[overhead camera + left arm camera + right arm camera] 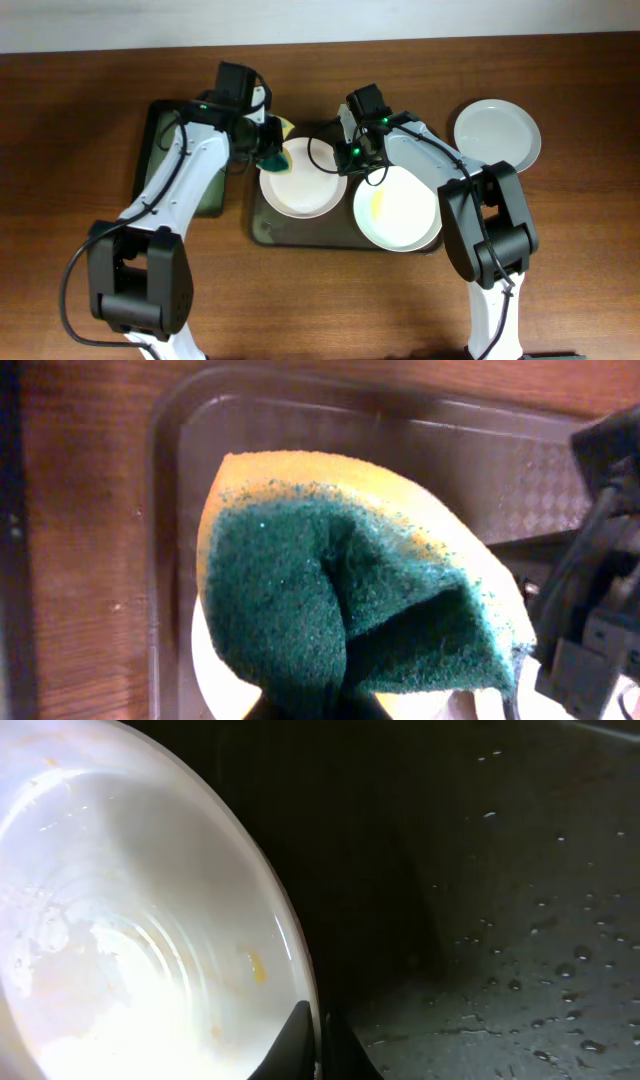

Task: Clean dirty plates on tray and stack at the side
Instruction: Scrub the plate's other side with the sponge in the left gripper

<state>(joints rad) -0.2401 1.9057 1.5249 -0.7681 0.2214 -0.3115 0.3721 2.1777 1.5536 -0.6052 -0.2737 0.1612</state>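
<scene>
The dark brown tray (290, 232) holds two white plates. My left gripper (270, 150) is shut on a yellow and green sponge (273, 158), held at the upper left rim of the left plate (303, 185). In the left wrist view the sponge (350, 590) hides the fingers, with the plate (215, 670) below it. My right gripper (351, 163) is shut on that plate's right rim. The right wrist view shows the fingers (318, 1040) pinching the rim of the plate (120, 920), which has faint yellow specks. The right plate (400, 212) has a yellow smear.
A third white plate (497, 132) lies on the wooden table at the right, off the tray. A narrower black tray with a green inside (155, 140) sits left of the brown tray, under my left arm. The brown tray's floor (520, 970) is wet with drops.
</scene>
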